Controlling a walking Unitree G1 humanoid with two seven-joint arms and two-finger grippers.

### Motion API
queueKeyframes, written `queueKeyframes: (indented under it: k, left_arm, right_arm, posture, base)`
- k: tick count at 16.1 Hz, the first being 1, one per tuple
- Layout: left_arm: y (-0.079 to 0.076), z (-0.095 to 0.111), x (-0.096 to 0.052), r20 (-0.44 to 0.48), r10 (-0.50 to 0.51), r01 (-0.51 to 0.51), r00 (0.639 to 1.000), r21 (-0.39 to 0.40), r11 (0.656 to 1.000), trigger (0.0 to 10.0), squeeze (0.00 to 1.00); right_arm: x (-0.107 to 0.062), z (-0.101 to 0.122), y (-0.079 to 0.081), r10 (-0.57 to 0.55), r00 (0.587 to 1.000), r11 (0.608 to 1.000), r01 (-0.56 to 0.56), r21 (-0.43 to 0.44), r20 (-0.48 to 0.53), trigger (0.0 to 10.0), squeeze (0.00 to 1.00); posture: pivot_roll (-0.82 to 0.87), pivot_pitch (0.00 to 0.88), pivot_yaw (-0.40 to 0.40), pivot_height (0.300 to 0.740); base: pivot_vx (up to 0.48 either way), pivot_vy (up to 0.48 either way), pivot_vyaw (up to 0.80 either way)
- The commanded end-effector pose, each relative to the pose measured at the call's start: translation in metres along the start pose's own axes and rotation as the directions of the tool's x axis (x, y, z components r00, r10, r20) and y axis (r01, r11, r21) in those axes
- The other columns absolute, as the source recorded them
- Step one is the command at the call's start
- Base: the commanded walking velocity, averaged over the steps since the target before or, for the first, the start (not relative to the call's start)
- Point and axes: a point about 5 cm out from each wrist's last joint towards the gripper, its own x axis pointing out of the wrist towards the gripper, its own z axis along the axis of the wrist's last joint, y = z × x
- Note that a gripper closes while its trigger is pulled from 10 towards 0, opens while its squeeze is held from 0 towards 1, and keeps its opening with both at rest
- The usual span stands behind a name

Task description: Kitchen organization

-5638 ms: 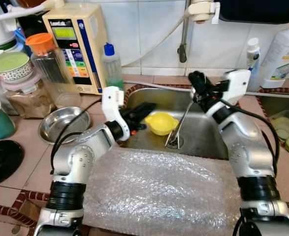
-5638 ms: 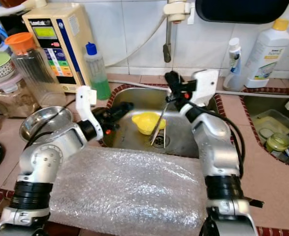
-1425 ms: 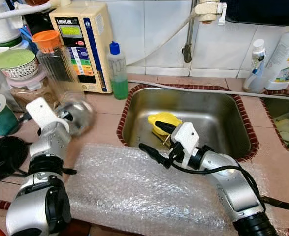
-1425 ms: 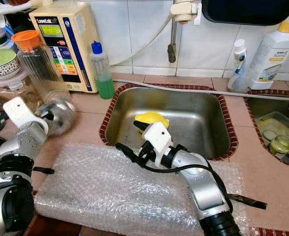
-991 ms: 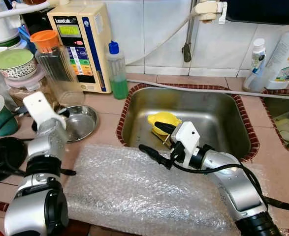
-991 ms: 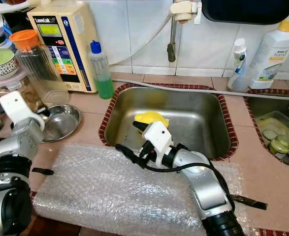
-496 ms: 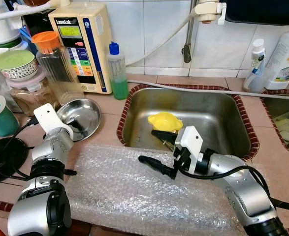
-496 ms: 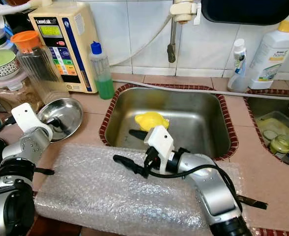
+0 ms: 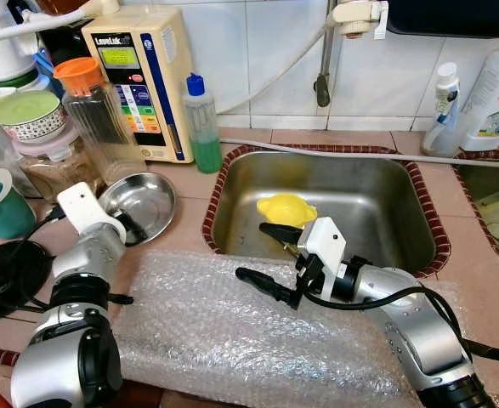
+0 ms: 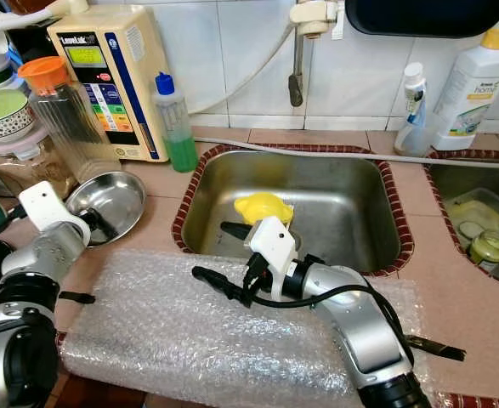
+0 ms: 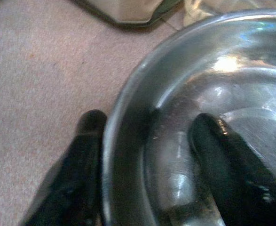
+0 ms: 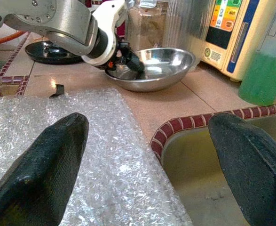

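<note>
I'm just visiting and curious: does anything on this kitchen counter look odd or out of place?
Yes. A sheet of bubble wrap covers the counter in front of the sink. A yellow bowl lies upside down in the basin. The steel bowl sits tilted, its rim pinched by the left gripper.

The cream wall-standing appliance (image 9: 138,81) carries a small brand word on top, too blurred to read. The white bottle's (image 10: 463,93) label is unreadable too.

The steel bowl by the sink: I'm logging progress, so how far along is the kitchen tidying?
In hand: the left gripper pinches the rim of the steel bowl, which sits on the counter, not on the bubble wrap. The right gripper is open over the sink edge. Left: the yellow object lies in the sink.
</note>
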Motion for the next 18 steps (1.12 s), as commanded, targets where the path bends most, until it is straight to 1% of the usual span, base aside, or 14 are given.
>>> queueKeyframes:
  k: [1,2,4,5,8,10,13,14,15,16,17,18]
  left_arm:
    - [0.004,0.002,0.001,-0.021,0.020,-0.020,1.000,-0.019,1.000,0.0,0.00]
    - [0.006,0.003,0.001,-0.018,0.028,-0.028,0.999,-0.017,0.999,0.0,0.00]
    - [0.006,0.017,-0.002,0.064,0.032,-0.034,0.997,0.026,0.999,0.0,0.00]
    - [0.004,0.021,-0.003,0.088,0.031,-0.035,0.996,0.043,0.998,0.0,0.00]
    - [0.002,0.027,-0.005,0.127,0.027,-0.036,0.991,0.067,0.997,0.0,0.00]
    - [0.002,0.024,-0.005,0.105,0.029,-0.036,0.994,0.067,0.997,0.0,0.00]
    - [0.002,0.011,-0.003,0.028,0.017,-0.019,0.999,0.058,0.998,0.0,0.00]
    - [0.001,0.009,-0.003,0.016,0.010,-0.011,1.000,0.059,0.998,4.4,0.00]
    - [0.000,0.007,-0.003,0.005,0.001,-0.001,1.000,0.067,0.998,8.1,0.00]
    - [-0.001,0.006,-0.003,0.001,-0.003,0.003,1.000,0.063,0.998,10.0,0.00]
    - [-0.003,0.004,-0.003,-0.003,-0.014,0.014,1.000,0.046,0.999,10.0,1.00]
    - [-0.003,0.004,-0.003,-0.002,-0.016,0.016,1.000,0.036,0.999,10.0,1.00]
  right_arm:
    - [0.002,0.007,-0.002,-0.005,1.000,0.999,0.005,-0.034,0.013,10.0,0.00]
    - [0.002,0.007,-0.002,-0.003,1.000,0.999,0.003,-0.041,0.008,10.0,0.00]
    - [0.002,0.007,-0.002,-0.004,1.000,0.999,0.004,-0.050,0.002,10.0,0.00]
    - [0.002,0.007,-0.002,-0.004,1.000,0.999,0.004,-0.052,0.001,10.0,0.00]
    - [0.003,0.007,-0.004,-0.006,1.000,0.998,0.005,-0.061,-0.004,10.0,0.00]
    - [0.003,0.007,-0.006,-0.006,1.000,0.998,0.005,-0.066,-0.006,10.0,0.00]
    - [0.002,0.007,-0.006,-0.005,1.000,0.997,0.004,-0.072,-0.012,10.0,0.00]
    - [0.002,0.007,-0.006,-0.004,1.000,0.997,0.003,-0.074,-0.014,10.0,0.00]
    - [0.002,0.006,-0.006,-0.003,1.000,0.997,0.002,-0.075,-0.017,10.0,0.00]
    - [0.002,0.006,-0.006,-0.004,1.000,0.997,0.002,-0.076,-0.018,10.0,0.00]
    - [0.002,0.006,-0.007,-0.005,1.000,0.997,0.004,-0.078,-0.019,10.0,0.00]
    - [0.002,0.006,-0.007,-0.005,1.000,0.997,0.003,-0.079,-0.019,10.0,0.00]
  posture:
    - [0.03,0.000,0.136,0.740]
    - [0.03,0.000,0.136,0.740]
    - [0.03,0.000,0.140,0.740]
    - [0.03,0.000,0.139,0.740]
    - [0.04,0.000,0.134,0.740]
    - [0.04,0.000,0.131,0.740]
    - [0.04,0.000,0.129,0.740]
    - [0.04,0.000,0.129,0.740]
    - [0.04,0.000,0.129,0.740]
    - [0.04,0.000,0.128,0.740]
    - [0.03,0.000,0.129,0.740]
    - [0.03,0.000,0.129,0.740]
  base:
    - [0.000,0.000,0.00]
    - [0.000,0.000,0.00]
    - [0.000,0.000,0.00]
    - [0.000,0.000,0.00]
    - [0.000,0.000,0.00]
    - [0.000,0.000,0.00]
    - [0.000,0.000,0.00]
    - [0.000,0.000,0.00]
    - [0.000,0.000,0.00]
    - [0.000,0.000,0.00]
    - [0.000,0.000,0.00]
    - [0.000,0.000,0.00]
